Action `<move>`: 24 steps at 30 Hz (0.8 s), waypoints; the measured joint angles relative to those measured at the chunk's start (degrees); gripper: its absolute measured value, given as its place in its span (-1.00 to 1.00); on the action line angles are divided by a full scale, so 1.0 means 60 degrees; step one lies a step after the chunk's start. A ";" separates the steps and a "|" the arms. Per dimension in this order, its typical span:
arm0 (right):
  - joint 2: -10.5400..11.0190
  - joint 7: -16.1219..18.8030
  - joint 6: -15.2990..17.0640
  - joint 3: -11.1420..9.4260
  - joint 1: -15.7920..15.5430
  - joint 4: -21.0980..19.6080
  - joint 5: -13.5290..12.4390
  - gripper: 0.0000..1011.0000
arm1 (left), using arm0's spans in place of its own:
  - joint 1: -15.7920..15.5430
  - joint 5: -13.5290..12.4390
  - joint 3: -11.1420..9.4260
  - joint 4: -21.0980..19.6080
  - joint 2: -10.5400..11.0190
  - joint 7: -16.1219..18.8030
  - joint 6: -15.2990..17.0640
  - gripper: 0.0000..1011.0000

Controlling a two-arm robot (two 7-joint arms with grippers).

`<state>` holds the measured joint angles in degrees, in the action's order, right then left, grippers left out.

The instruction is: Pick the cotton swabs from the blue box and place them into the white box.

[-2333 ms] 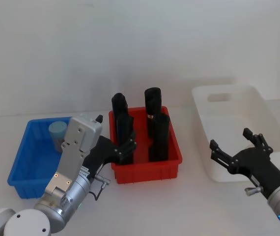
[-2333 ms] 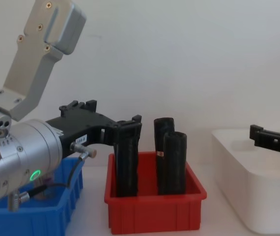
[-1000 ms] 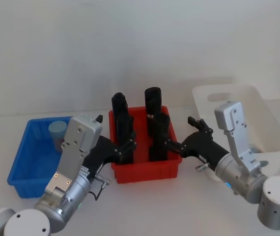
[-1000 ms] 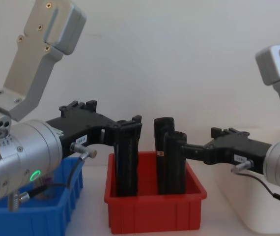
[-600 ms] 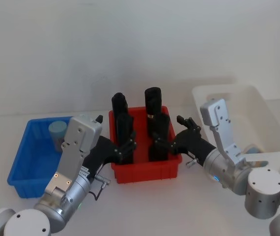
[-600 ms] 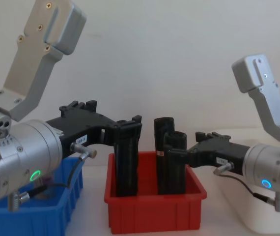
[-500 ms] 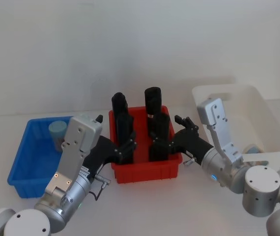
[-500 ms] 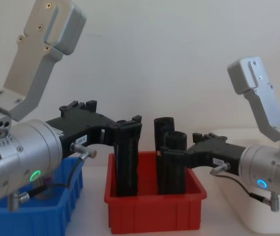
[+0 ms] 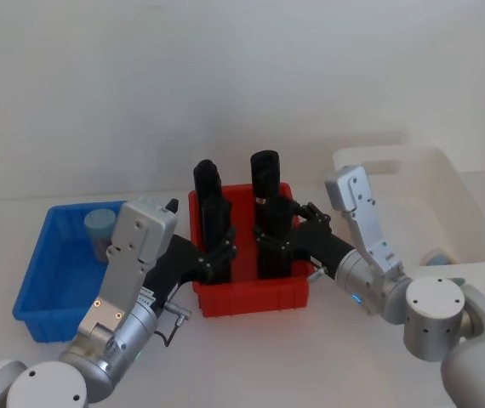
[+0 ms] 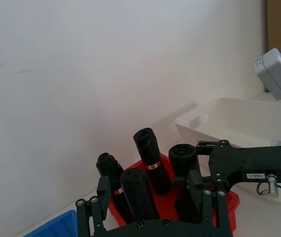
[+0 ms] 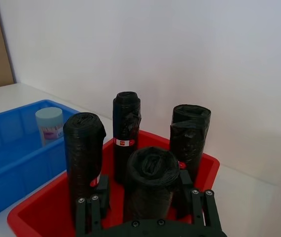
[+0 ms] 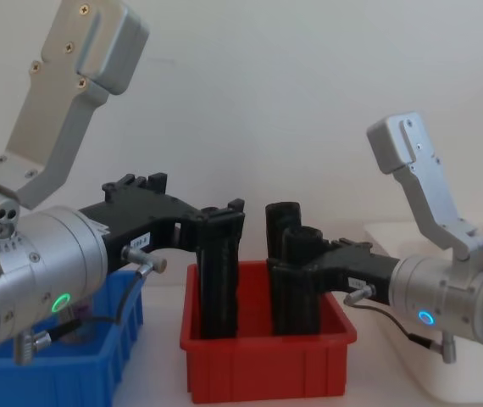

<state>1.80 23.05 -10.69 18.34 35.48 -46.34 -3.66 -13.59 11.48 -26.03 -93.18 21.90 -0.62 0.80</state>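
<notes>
Moved: my right pincer point(image 9: 283, 239) swung from white box point(image 9: 472, 223) to red bin point(image 9: 251, 302), fingers wide.
Left pincer point(image 9: 223, 255): wide, astride a black cylinder point(image 9: 211, 223).
Labels: unreadable.

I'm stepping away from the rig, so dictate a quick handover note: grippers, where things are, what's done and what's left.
Left gripper: jaws open, at the front-left black roll in the red bin.
Right gripper: jaws open either side of the front-right black roll, same bin.
One cotton swab jar stands in the blue box, untouched.
White box: a pale round shape inside may be a placed jar; cannot tell.
Left: lift the jar out of the blue box and place it in the white box.
</notes>
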 joint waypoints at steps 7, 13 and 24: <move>-0.0177 0.0049 -0.0262 0.0008 0.0424 0.0824 -0.0056 0.45 | 0.0000 0.0000 0.0000 0.0000 0.0000 0.0000 0.0000 0.98; -0.0274 0.0081 -0.0445 0.0011 0.0659 0.1278 -0.0136 0.03 | 0.0000 0.0000 0.0000 0.0000 0.0001 0.0000 0.0000 0.98; -0.0226 0.0094 -0.0421 -0.0066 0.0522 0.0845 -0.0407 -0.17 | 0.0000 0.0000 0.0000 0.0000 0.0000 0.0000 0.0000 0.98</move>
<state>0.45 23.62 -13.21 17.94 38.61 -41.27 -6.10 -13.58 11.48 -26.03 -93.18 21.90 -0.62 0.80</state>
